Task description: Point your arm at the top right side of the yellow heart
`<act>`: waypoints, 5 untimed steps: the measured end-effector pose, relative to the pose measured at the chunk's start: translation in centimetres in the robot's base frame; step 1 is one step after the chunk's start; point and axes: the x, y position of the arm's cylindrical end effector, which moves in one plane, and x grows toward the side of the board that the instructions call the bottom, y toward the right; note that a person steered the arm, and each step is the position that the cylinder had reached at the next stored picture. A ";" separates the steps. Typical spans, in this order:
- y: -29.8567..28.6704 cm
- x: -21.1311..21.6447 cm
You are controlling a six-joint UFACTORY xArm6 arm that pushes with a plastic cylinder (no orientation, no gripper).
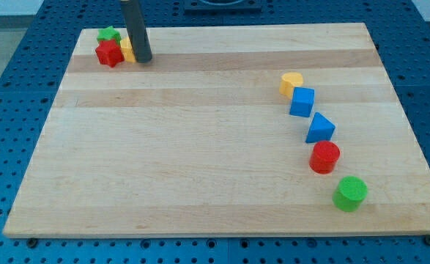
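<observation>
The yellow heart (291, 83) lies on the wooden board (200, 147) at the view's right, at the top of a slanting row of blocks. My tip (143, 60) rests on the board near the top left corner, far to the left of the heart. It touches or nearly touches a yellow block (126, 50), which the rod partly hides; I cannot make out that block's shape. A red star (108, 53) and a green star (109, 34) sit just left of that yellow block.
Below the heart, running down and to the right, lie a blue cube (302, 102), a blue triangle (319, 128), a red cylinder (324, 157) and a green cylinder (350, 193). A blue perforated table surrounds the board.
</observation>
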 end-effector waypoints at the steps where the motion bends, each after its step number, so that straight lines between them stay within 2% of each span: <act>1: 0.0 -0.7; 2: 6.6 -0.6; 4: 28.4 -0.6; 5: 31.1 -0.4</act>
